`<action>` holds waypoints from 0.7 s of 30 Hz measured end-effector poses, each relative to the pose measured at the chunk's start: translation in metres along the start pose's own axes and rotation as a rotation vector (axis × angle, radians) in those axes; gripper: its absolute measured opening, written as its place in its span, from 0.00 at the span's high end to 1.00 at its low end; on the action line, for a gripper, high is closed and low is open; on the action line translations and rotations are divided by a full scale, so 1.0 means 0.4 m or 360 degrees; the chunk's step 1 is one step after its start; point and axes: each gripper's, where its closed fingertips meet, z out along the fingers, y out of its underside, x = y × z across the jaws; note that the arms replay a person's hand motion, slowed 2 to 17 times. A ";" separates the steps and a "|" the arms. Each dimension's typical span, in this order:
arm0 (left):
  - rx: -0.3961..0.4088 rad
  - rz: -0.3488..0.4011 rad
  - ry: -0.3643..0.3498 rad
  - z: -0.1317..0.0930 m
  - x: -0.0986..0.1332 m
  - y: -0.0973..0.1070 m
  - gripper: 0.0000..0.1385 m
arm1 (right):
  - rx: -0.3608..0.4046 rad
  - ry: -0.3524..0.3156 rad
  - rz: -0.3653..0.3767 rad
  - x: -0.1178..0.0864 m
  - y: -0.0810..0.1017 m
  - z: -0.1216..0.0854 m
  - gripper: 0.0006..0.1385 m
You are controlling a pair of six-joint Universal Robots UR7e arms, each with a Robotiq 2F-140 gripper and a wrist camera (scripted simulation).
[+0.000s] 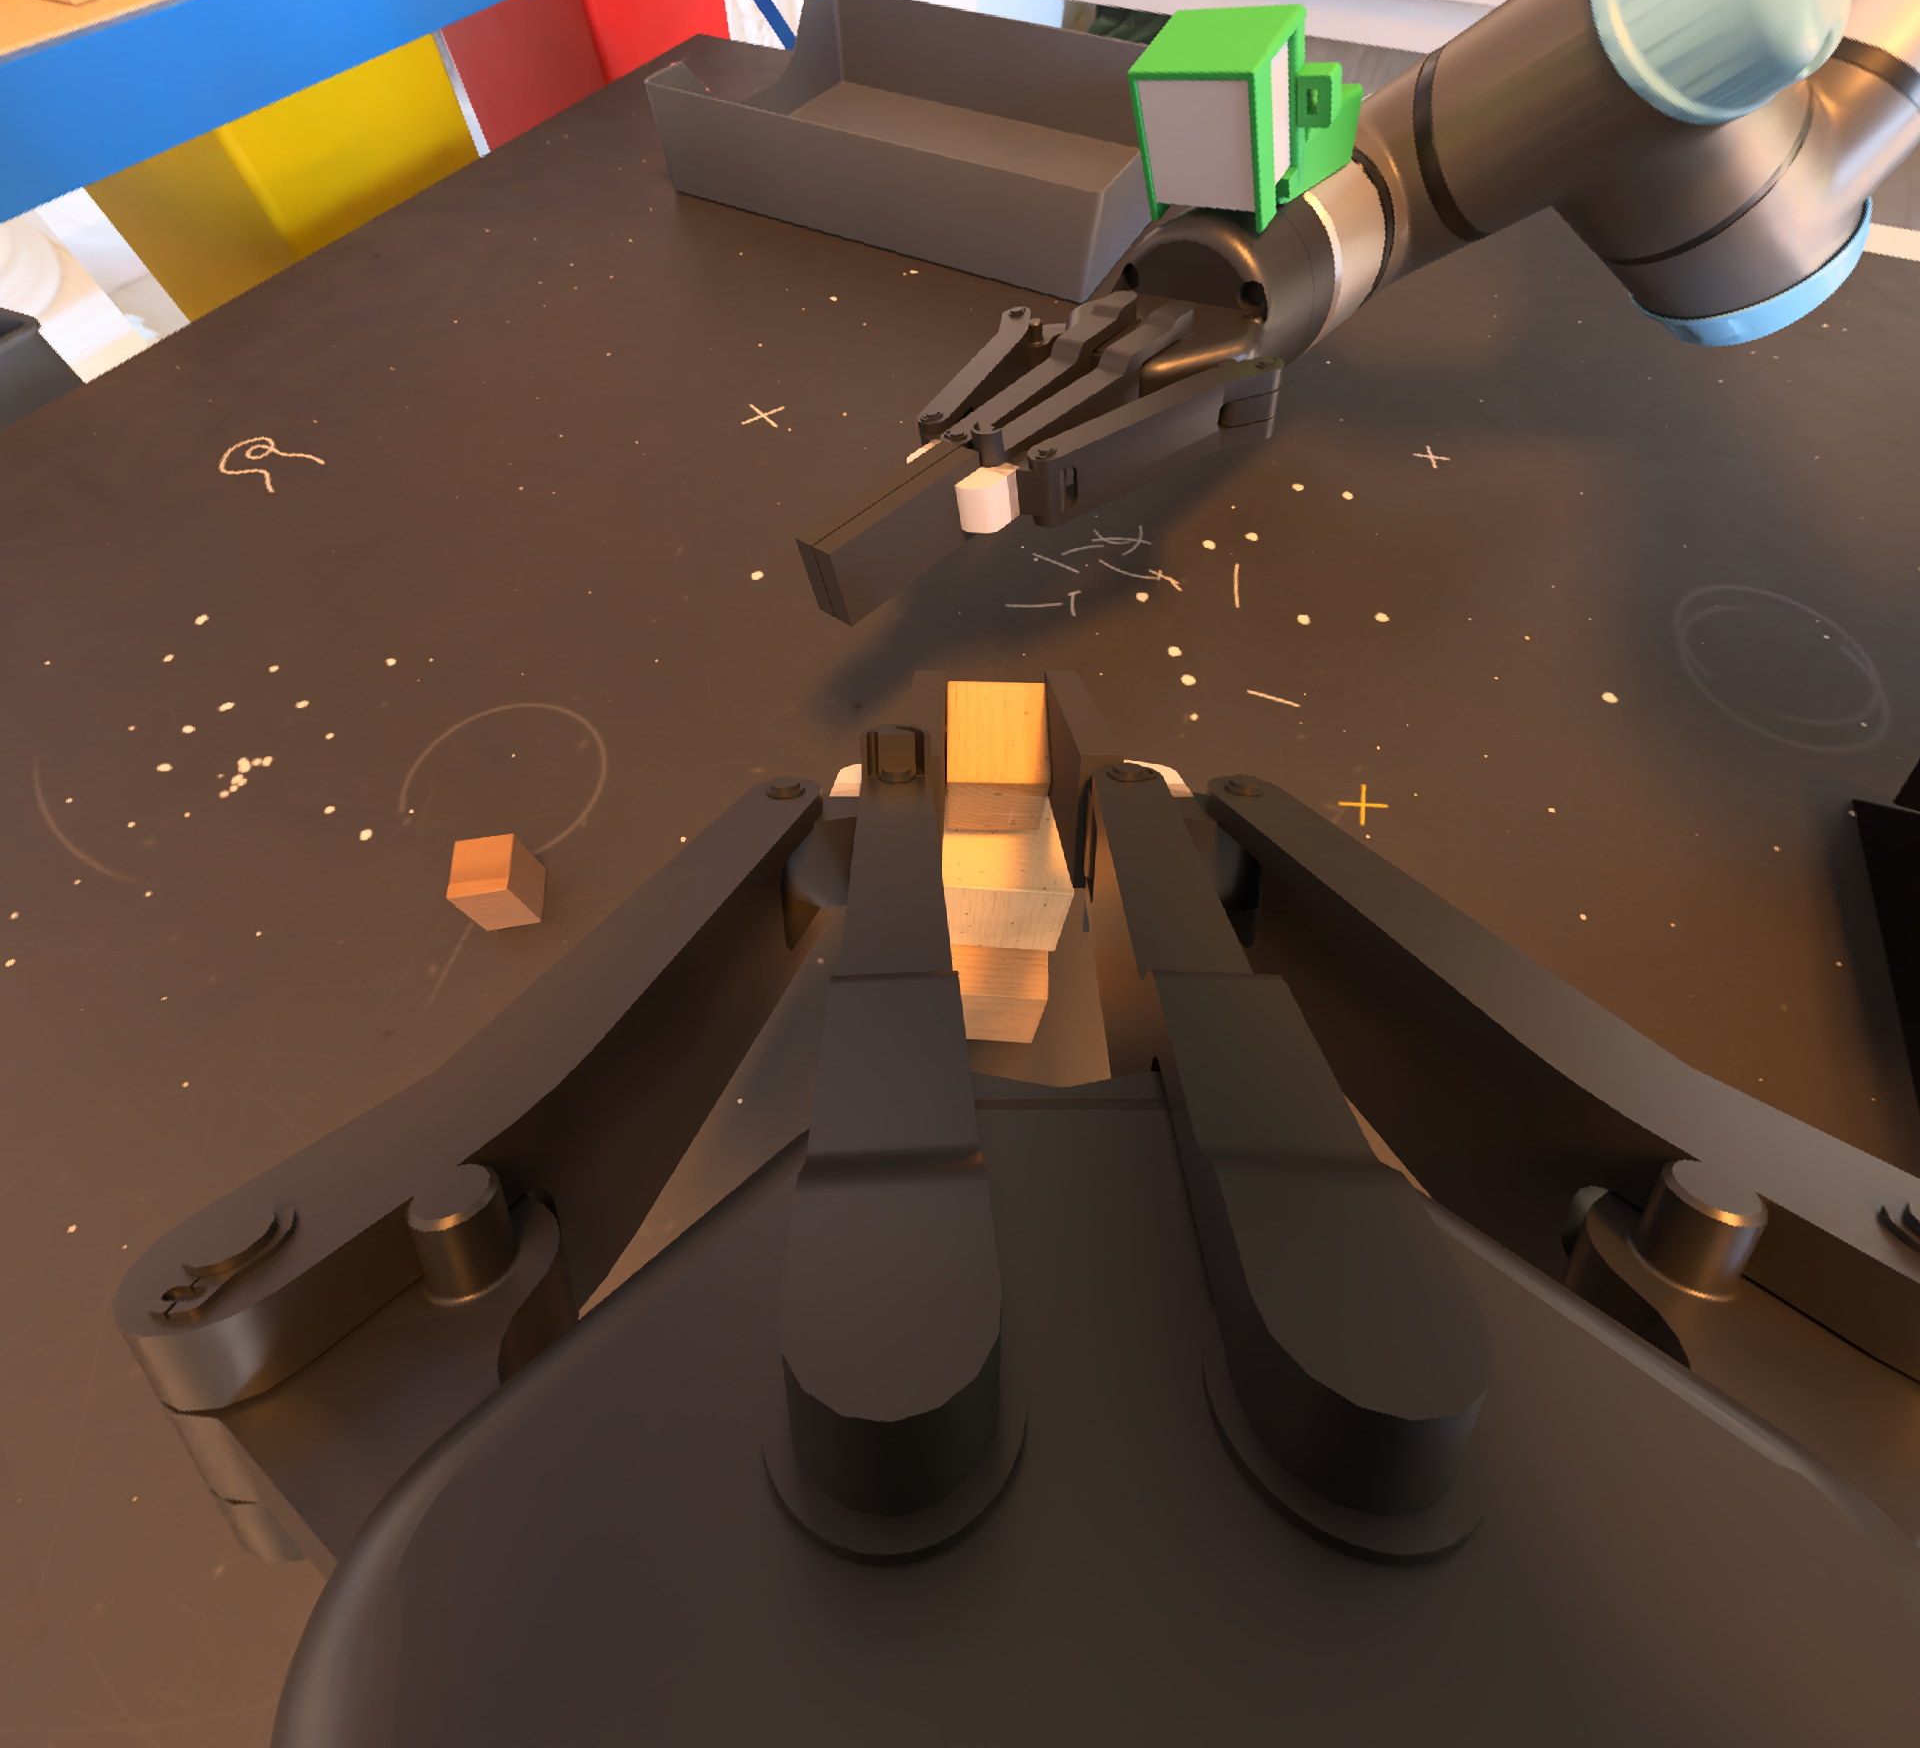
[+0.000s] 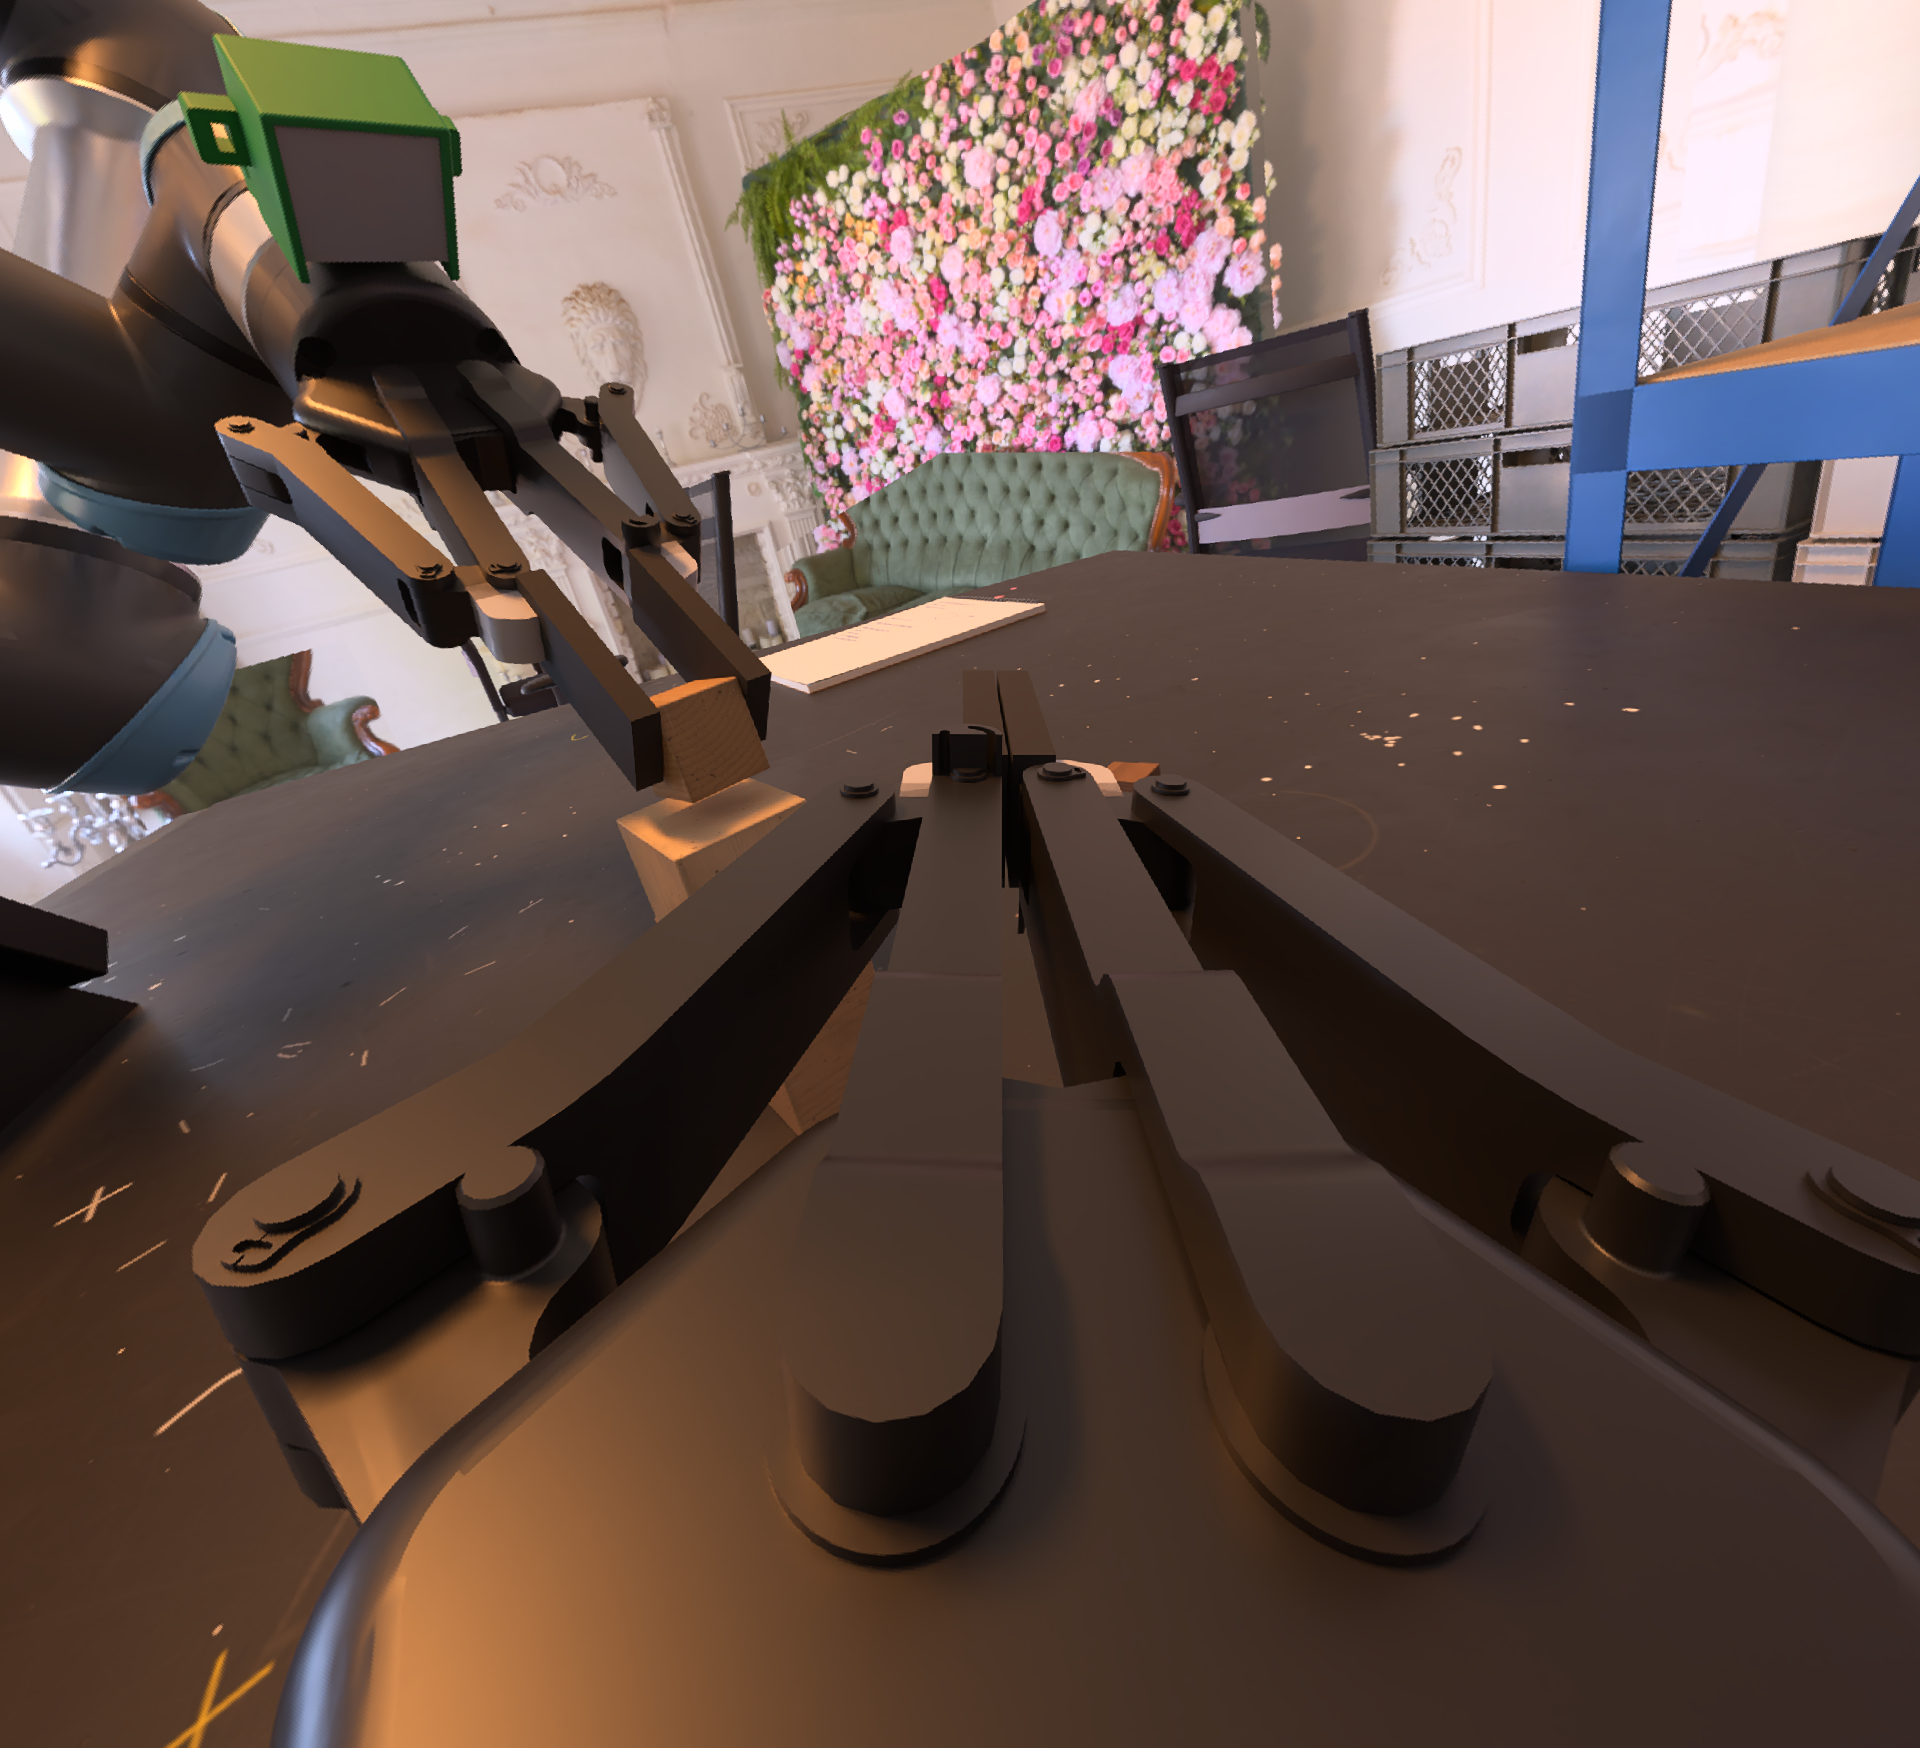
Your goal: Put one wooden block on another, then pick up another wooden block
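Above the stacked blocks [image 1: 1003,909], left pincer [image 1: 995,742] clamping top block [image 1: 994,730]

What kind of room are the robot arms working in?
It looks like a grand sitting room used as a workshop. There's a wall of flowers, a green sofa and carved white walls, but also a blue metal shelf rack and a scuffed dark worktable.

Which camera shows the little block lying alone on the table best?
The left wrist view: the lone wooden block sits in full sight on the dark table, left of the left end effector. The right wrist view shows only a sliver behind the right end effector's fingers.
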 end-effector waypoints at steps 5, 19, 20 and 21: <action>-0.0019 -0.0017 0.0011 0.008 0.002 0.006 0.82 | 0.0002 0.0000 0.0000 0.000 0.000 0.000 1.00; -0.0070 -0.0026 -0.0001 0.015 -0.004 0.012 0.82 | 0.0000 0.0000 0.0002 0.000 0.000 0.000 1.00; -0.0071 -0.0025 0.0000 0.015 -0.003 0.013 0.82 | 0.0000 0.0000 0.0003 0.000 0.000 0.000 1.00; -0.0072 -0.0024 0.0002 0.015 -0.003 0.013 0.82 | 0.0000 0.0000 0.0003 0.000 0.000 0.000 1.00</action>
